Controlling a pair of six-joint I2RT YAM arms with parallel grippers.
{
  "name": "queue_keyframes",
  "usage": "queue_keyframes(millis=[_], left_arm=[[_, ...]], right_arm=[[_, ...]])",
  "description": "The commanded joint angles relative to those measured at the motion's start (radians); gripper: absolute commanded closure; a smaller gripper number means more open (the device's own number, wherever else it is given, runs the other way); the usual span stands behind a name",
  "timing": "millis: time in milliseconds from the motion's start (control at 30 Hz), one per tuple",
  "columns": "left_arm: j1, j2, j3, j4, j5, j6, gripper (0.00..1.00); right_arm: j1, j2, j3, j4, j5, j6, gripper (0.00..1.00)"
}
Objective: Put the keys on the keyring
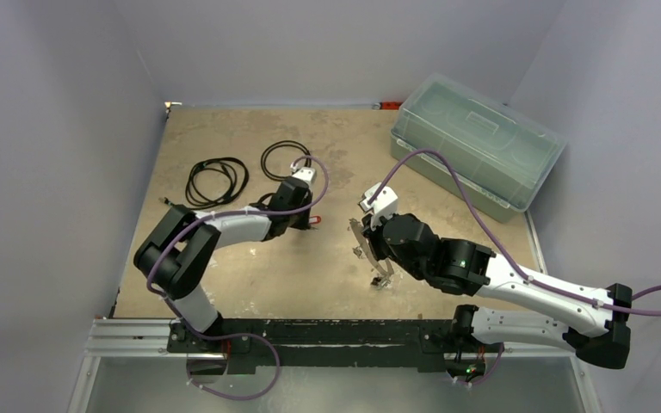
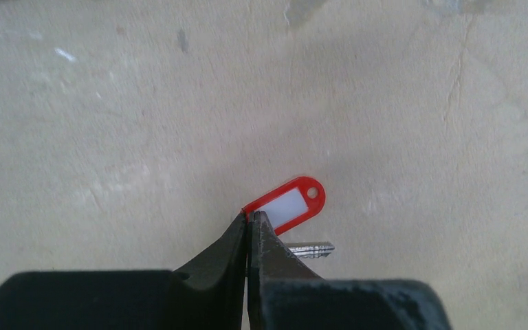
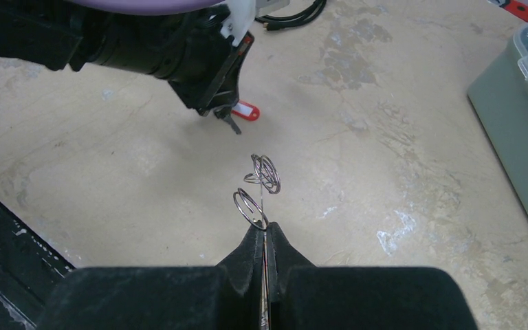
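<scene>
Pinching the red key [image 2: 289, 204] on the counter [image 2: 110, 103], your left claw [image 2: 249, 218] is clamped on its tag corner; your right claw [image 3: 265, 232] grips the keyring [image 3: 268, 175], raised toward it, seemingly ready for threading.
</scene>
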Motion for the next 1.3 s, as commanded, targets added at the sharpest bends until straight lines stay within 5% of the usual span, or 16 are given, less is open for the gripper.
queue_keyframes(millis=[0,67,233,333,633,1267], left_arm=[[-0.053,-0.094,-0.083,-0.043,-0.038,-0.162,1.0],[-0.061,-0.129,-0.114,-0.061,-0.059,-0.188,0.99],[-0.068,-0.206,-0.175,-0.06,-0.076,-0.185,0.71],[-0.079,-0.251,-0.185,-0.062,-0.087,-0.16,0.65],[-0.087,-0.305,-0.166,-0.146,-0.077,-0.065,0.7],[-0.114,-0.227,-0.173,-0.019,-0.015,-0.058,0.76]], right_arm=[[0.004,-0.009,0.061,0.013,0.046,-0.028,1.0],[0.004,-0.008,0.069,0.006,0.056,-0.033,1.0],[0.004,-0.005,0.077,0.004,0.056,-0.034,1.0],[0.004,-0.001,0.079,0.003,0.054,-0.035,1.0],[0.004,0.016,0.091,0.003,0.049,-0.036,1.0],[0.004,0.031,0.083,0.013,0.042,-0.025,1.0]])
